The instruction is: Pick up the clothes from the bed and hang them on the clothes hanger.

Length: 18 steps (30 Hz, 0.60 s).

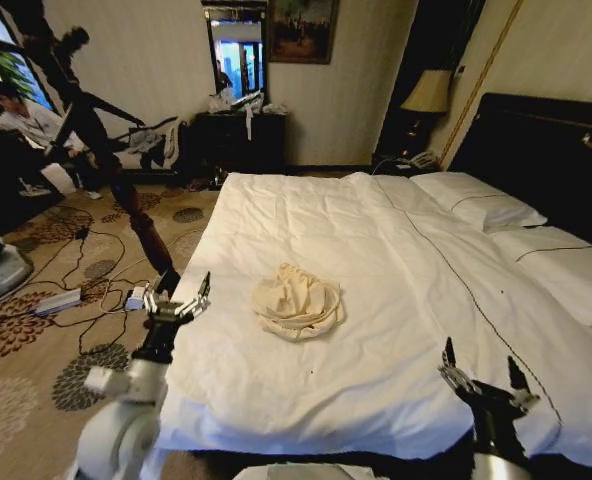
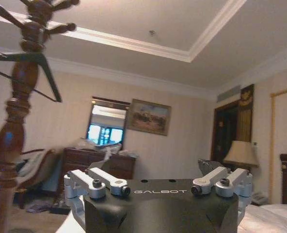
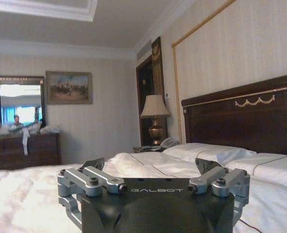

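Left gripper (image 1: 177, 297): black body with white "GALBOT" lettering on the housing, silver-grey linkage bars pinned with black socket-head screws, dark finger tips. Right gripper (image 1: 482, 375): same build, same black housing, same lettering, same silver links. Left arm (image 1: 126, 410): white rounded joint shells, black segment behind the wrist. White torso edge at bottom centre.

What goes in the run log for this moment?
cream clothes bunched mid-bed | left gripper open, left bed edge | right gripper open, near edge | hanger on coat stand
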Tool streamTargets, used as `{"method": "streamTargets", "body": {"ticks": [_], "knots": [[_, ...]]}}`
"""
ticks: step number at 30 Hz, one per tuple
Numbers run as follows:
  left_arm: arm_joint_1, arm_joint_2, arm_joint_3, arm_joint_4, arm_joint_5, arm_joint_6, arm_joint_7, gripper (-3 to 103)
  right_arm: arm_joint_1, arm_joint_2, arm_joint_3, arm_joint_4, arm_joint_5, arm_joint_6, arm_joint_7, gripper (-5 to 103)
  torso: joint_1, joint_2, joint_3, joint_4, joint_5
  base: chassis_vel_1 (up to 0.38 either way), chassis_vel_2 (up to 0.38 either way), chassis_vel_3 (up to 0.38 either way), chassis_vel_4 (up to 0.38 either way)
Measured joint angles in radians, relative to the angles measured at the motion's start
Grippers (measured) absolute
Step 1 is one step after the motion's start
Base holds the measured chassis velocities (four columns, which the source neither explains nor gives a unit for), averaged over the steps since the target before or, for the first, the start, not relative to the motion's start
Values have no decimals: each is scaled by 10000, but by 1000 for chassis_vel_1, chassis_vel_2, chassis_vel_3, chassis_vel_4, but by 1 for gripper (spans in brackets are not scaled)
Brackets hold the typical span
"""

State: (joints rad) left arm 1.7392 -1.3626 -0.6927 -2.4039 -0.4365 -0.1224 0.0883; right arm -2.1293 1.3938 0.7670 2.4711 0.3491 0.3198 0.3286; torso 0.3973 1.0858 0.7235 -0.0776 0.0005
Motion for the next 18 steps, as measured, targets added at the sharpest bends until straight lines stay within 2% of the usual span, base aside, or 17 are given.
{"method": "streamTargets", "body": {"ticks": [3, 8, 11, 14, 16, 18], "knots": [[191, -563, -127, 15, 644, -278, 94, 100, 695, -589, -132, 76, 303, -283, 467, 100, -1, 1, 0, -1, -4, 0, 0, 0, 0], [198, -988, -102, 184, 1234, -328, 137, 100, 1540, -805, -277, -384, 405, -537, 539, 100, 1, -1, 1, -2, -1, 0, 0, 0, 0], [185, -851, -216, 124, 1118, -226, 126, 100, 1593, -1013, -308, -285, 976, -824, 611, 100, 0, -1, 0, -5, -1, 0, 0, 0, 0], [170, -572, -359, -241, 140, 182, 74, 100, 1463, -1510, -137, 244, 2398, -1394, 877, 100, 0, 0, 0, -5, -5, 0, 0, 0, 0], [134, -558, -355, -172, 55, 224, 60, 100, 1511, -1610, -41, 277, 2531, -1476, 921, 100, 0, -1, 0, -3, -1, 0, 0, 0, 0], [0, -700, -237, 342, 562, 106, 58, 100, 1754, -1659, 60, 216, 2129, -1443, 846, 100, 0, -1, 0, -4, -7, 0, 0, 0, 0]]}}
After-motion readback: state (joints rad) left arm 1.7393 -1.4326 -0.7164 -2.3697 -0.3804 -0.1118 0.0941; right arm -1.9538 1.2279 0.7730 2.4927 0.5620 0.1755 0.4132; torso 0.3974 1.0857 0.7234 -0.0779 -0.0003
